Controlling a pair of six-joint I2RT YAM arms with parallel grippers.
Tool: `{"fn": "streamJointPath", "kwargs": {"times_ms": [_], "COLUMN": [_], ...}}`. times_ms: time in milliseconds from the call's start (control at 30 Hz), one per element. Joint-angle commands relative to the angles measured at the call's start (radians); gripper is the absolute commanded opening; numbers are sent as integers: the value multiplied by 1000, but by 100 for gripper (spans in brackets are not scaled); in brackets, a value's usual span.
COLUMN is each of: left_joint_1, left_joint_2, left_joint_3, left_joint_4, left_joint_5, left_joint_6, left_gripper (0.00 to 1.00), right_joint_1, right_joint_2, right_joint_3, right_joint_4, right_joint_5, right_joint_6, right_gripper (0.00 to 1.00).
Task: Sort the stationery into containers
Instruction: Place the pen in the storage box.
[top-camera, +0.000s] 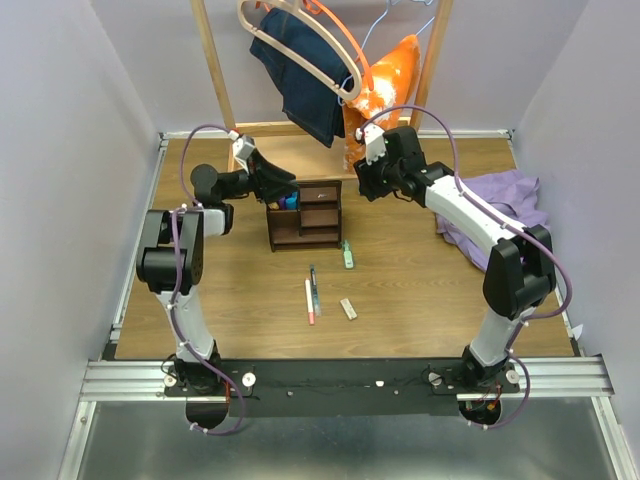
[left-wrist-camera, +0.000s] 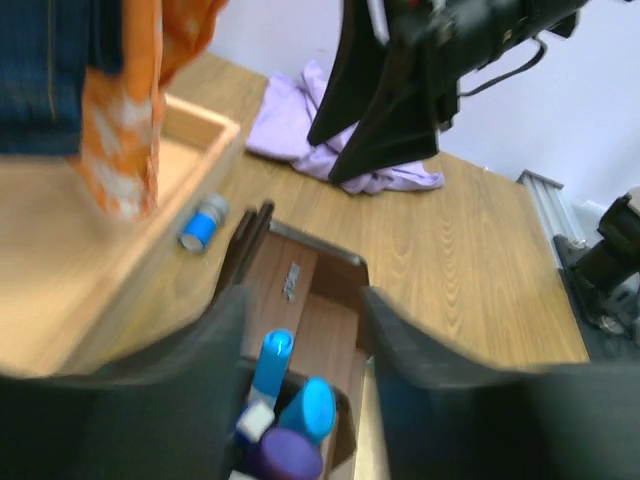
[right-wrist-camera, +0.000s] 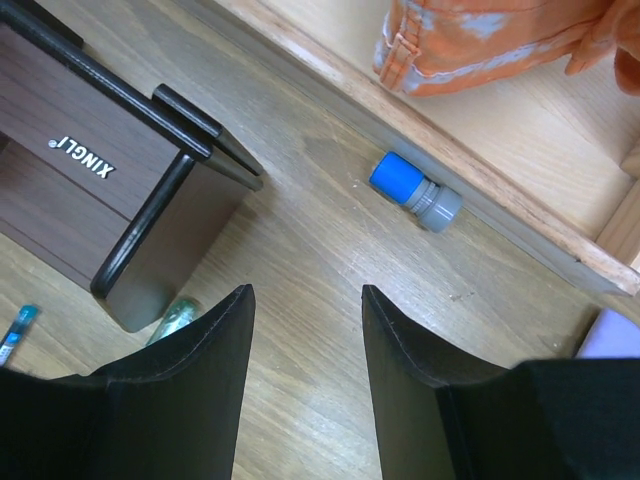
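The dark brown organizer (top-camera: 318, 215) stands mid-table. My left gripper (top-camera: 275, 182) hovers open over its left slot. In the left wrist view my left gripper (left-wrist-camera: 303, 300) has blue-tipped markers (left-wrist-camera: 272, 355) and a purple highlighter (left-wrist-camera: 285, 455) standing in the slot below it. My right gripper (top-camera: 362, 183) is open and empty behind the organizer's right side. The right wrist view shows my right gripper (right-wrist-camera: 306, 292) above bare table, with a blue-capped item (right-wrist-camera: 413, 190) lying ahead by the rack base. A green highlighter (top-camera: 348, 255), two pens (top-camera: 311, 292) and a beige eraser (top-camera: 348, 308) lie in front of the organizer.
The light-wood clothes rack (top-camera: 215, 70) stands at the back with dark jeans (top-camera: 300, 75) and an orange garment (top-camera: 385, 75) hanging. A purple cloth (top-camera: 500, 205) lies at the right. Grey walls close both sides.
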Motion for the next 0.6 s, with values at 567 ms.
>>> {"fn": "streamJointPath", "kwargs": {"times_ms": [567], "left_joint_1": [56], "left_joint_2": [-709], "left_joint_3": [63], "left_joint_4": [-1544], "left_joint_5": [-579], "left_joint_6": [1083], "left_gripper": [99], "right_joint_1": [213], "right_joint_2": [38], "right_joint_3": [62], "right_joint_4": [-383], "right_joint_5": [-372], "right_joint_6": [-479], "right_gripper": [57]}}
